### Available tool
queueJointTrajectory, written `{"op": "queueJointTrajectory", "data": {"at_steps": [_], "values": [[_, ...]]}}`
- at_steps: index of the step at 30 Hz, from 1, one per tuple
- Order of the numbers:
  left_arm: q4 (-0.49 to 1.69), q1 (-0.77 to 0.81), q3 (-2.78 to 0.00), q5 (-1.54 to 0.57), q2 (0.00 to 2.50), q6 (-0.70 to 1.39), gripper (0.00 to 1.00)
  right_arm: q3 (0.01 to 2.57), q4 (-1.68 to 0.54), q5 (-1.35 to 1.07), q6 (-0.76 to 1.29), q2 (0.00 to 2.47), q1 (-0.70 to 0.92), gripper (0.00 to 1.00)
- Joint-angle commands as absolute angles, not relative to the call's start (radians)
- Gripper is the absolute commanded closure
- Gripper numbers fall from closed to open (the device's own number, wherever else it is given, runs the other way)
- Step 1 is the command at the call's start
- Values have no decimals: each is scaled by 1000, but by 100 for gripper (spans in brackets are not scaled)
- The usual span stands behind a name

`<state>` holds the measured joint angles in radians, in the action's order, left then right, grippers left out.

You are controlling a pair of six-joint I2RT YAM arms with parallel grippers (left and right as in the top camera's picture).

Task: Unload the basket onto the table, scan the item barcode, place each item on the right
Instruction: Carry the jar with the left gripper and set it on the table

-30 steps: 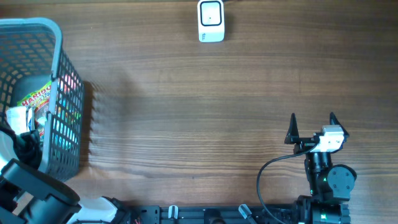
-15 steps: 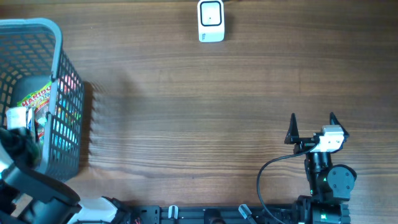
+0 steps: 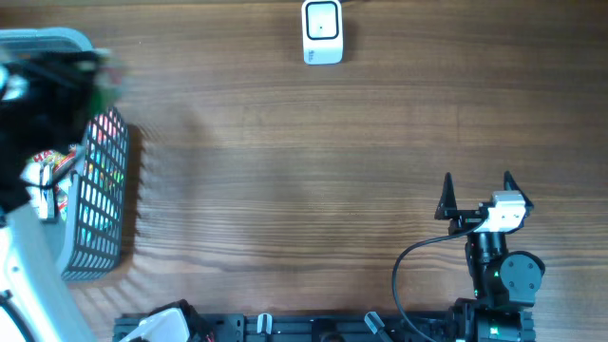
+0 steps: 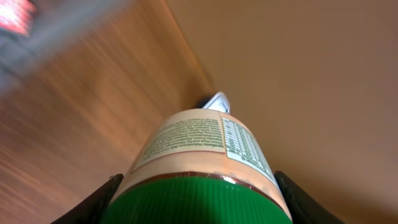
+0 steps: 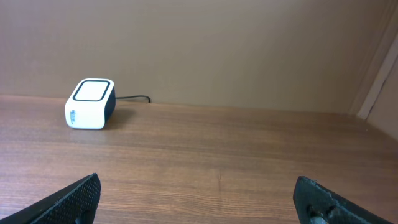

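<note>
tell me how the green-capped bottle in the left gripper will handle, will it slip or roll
The green-capped bottle looks rigid, so it should hold its shape in the left gripper. Its round body would probably roll if laid on the wooden table. The smooth printed label may be slippery, so the grip could slide.

The label (image 4: 186,138) on the green-capped bottle (image 4: 202,177) bears fine print and a table, too small to read. Packets (image 3: 43,169) in the basket (image 3: 100,195) are blurred.
</note>
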<state>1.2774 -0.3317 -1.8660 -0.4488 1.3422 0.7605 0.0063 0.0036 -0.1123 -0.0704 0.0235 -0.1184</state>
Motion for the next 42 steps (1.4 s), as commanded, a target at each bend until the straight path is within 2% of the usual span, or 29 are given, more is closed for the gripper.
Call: {"op": "queueJointTrajectory", "data": {"at_steps": [1,5,8,15,21,24,25,30,34,38,42], "values": [[1326,14,-1876,-162,1381,740,43,5,9,-129,-79,23,-114,0],[1412,358,-1853,133,1515,744,43,5,9,-129,-79,23,-114,0],[1366,508,-1771,170,1625,852,42,5,9,-129,-79,23,-114,0],[1179,706,-1634,170,1898,1206,41,5,9,-129,-79,23,-114,0],[1110,751,-1634,144,2056,1572,34,5,9,-129,-79,23,-114,0],[1079,751,-1634,87,2087,1583,32,5,9,-129,-79,23,-114,0],[1079,751,-1634,86,2087,1582,0,5,9,-129,-79,23,-114,0],[1127,735,-1695,105,1988,1440,0,5,9,-129,-79,23,-114,0],[1315,652,-1932,266,1820,1198,0,5,9,-128,-79,23,-114,0],[1498,404,-2155,478,1630,1053,0,5,9,-129,-79,23,-114,0],[1583,18,-2156,443,1510,1036,0,5,9,-128,-79,23,-114,0]]}}
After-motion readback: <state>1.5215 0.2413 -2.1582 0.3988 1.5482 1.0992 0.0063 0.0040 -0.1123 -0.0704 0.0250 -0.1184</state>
